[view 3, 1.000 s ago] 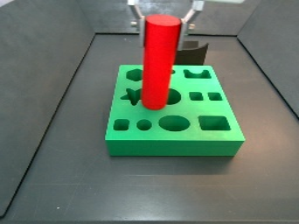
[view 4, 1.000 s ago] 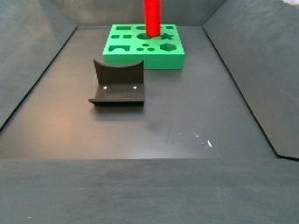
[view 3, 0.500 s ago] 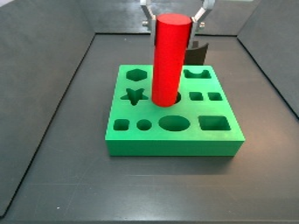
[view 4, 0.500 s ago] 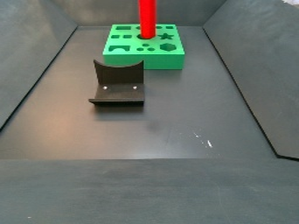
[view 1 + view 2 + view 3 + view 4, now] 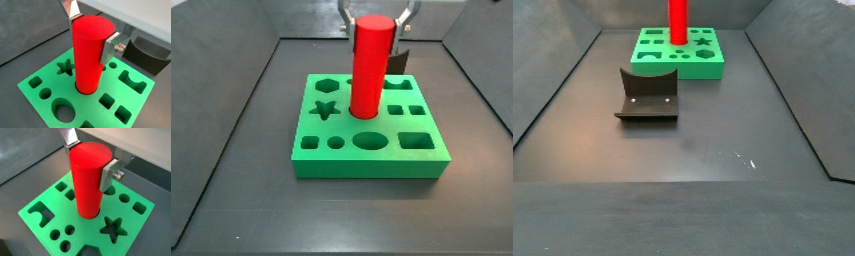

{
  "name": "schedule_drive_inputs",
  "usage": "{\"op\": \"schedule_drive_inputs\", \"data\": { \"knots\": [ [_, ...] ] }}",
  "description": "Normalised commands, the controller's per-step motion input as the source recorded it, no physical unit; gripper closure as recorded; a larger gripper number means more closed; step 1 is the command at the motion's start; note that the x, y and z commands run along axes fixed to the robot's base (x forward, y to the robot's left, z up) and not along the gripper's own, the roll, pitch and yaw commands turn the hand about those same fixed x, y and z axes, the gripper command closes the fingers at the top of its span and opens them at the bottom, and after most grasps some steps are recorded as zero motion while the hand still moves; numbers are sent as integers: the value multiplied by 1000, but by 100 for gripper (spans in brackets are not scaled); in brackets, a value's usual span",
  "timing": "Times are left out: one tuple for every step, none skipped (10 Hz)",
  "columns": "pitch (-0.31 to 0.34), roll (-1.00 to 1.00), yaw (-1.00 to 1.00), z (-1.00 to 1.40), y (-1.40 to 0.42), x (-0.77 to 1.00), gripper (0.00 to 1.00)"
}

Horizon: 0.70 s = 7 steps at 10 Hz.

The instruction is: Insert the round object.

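Cylinder (image 5: 89, 55) stands upright, lower end in or at the round hole near the middle of the green block (image 5: 41, 80). Looks stiff, smooth, prob. slippery and light. Gripper (image 5: 92, 26) clamped on its top sides; fixture (image 5: 647, 95) well apart.

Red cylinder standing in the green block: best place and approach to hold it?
Grip the red cylinder near its top, tool coming straight down, fingers pinching opposite sides of the curved wall. It stands upright with its lower end in a round hole of the green block, so only the upper part is free. The tool sits exactly so now.
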Motion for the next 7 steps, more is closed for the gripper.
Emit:
{"op": "schedule_drive_inputs", "data": {
  "knots": [
    [0, 0, 0, -280, 89, 0, 100],
    [0, -3, 0, -257, 91, 0, 100],
    [0, 13, 31, -260, 163, 26, 100],
    [0, 0, 43, -237, 151, 34, 100],
    [0, 0, 37, -263, 117, 0, 100],
    [0, 0, 20, -294, 114, 0, 100],
    [0, -3, 3, -297, 80, 0, 100]
  ]
}}
